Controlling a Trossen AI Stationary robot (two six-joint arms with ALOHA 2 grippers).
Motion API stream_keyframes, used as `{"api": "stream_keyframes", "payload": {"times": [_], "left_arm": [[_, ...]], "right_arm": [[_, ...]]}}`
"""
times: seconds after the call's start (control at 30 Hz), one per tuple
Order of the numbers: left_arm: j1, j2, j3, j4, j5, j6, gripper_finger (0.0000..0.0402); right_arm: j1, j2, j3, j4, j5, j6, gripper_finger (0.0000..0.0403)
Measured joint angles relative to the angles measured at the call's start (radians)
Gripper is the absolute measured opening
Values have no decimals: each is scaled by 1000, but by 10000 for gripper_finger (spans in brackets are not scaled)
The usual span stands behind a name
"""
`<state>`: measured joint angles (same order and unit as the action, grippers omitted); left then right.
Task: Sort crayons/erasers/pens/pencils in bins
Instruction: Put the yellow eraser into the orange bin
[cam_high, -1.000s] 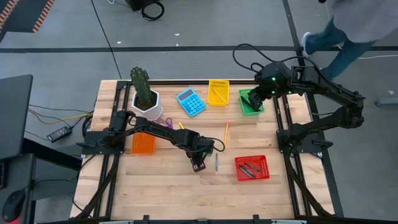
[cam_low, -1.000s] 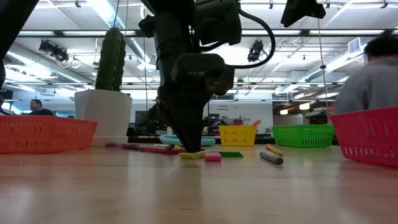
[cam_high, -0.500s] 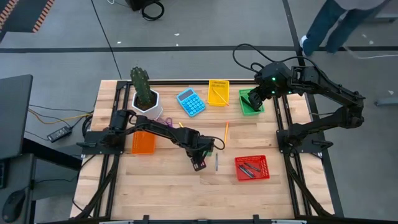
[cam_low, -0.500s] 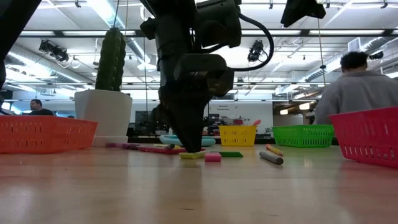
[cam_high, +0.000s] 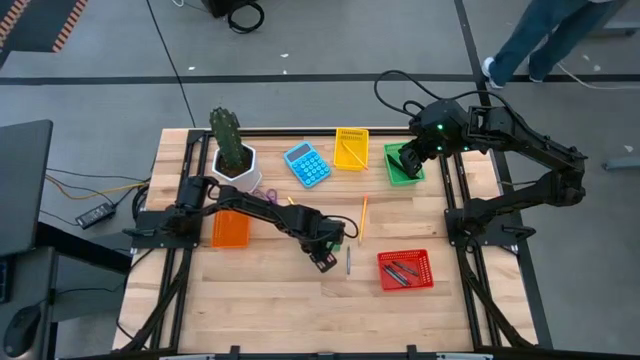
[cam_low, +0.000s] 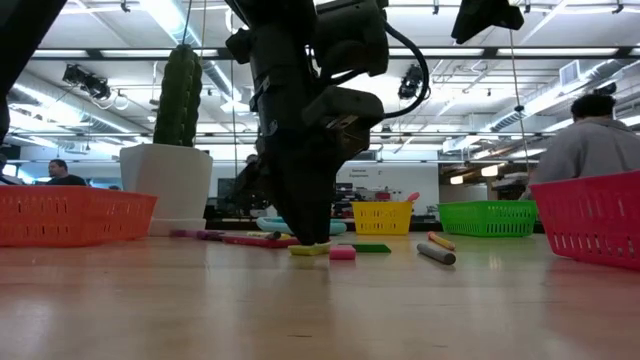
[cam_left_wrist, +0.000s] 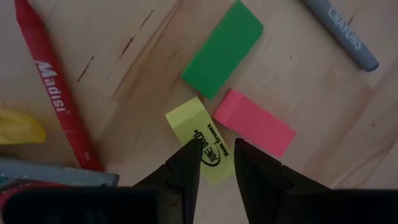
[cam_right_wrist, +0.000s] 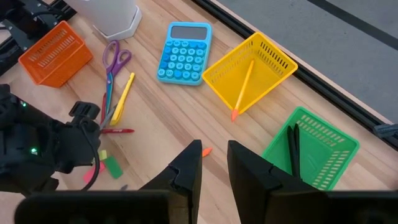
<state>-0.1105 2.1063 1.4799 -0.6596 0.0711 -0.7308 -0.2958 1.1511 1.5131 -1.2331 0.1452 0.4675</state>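
Note:
Three erasers lie together on the table's middle: yellow (cam_left_wrist: 202, 140), pink (cam_left_wrist: 254, 121) and green (cam_left_wrist: 222, 48). My left gripper (cam_left_wrist: 216, 155) points down at the yellow eraser (cam_low: 310, 249), open by a narrow gap, one fingertip over its long edge and the other just beside it. My right gripper (cam_right_wrist: 213, 155) hangs high over the green bin (cam_right_wrist: 311, 149) at the far right, open and holding nothing. The green bin holds dark pens (cam_right_wrist: 292, 146). A pencil lies in the yellow bin (cam_right_wrist: 252, 71). Dark sticks lie in the red bin (cam_high: 405, 269). My left gripper comes from above, pointing steeply down, its fingertips (cam_left_wrist: 186, 158) at the near end of the yellow eraser, which lies flat on the table. I cannot tell whether the fingertips touch it.
A grey crayon (cam_left_wrist: 342, 34) and a red crayon (cam_left_wrist: 56, 93) lie close by the erasers. An orange pencil (cam_high: 363, 215) lies right of them. The orange bin (cam_high: 230, 230), plant pot (cam_high: 237, 165), scissors (cam_right_wrist: 112, 68) and blue calculator (cam_high: 307, 164) stand at the far left. A person (cam_low: 595, 140) is behind the table.
My left gripper has rolled about its own pointing line while staying over the yellow eraser, which has not moved. The person behind the table has walked on.

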Motion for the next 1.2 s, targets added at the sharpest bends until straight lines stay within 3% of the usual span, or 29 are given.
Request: {"api": "stream_keyframes", "payload": {"times": [0.2,0.47,1.2], "left_arm": [[16,1,0,-2,19,-95,156],[17,22,0,-26,-22,-86,218],[3,41,0,-23,19,-26,202]], "right_arm": [[0,0,0,0,0,5,83],[0,0,0,0,0,7,83],[0,0,0,0,-4,23,83]]}}
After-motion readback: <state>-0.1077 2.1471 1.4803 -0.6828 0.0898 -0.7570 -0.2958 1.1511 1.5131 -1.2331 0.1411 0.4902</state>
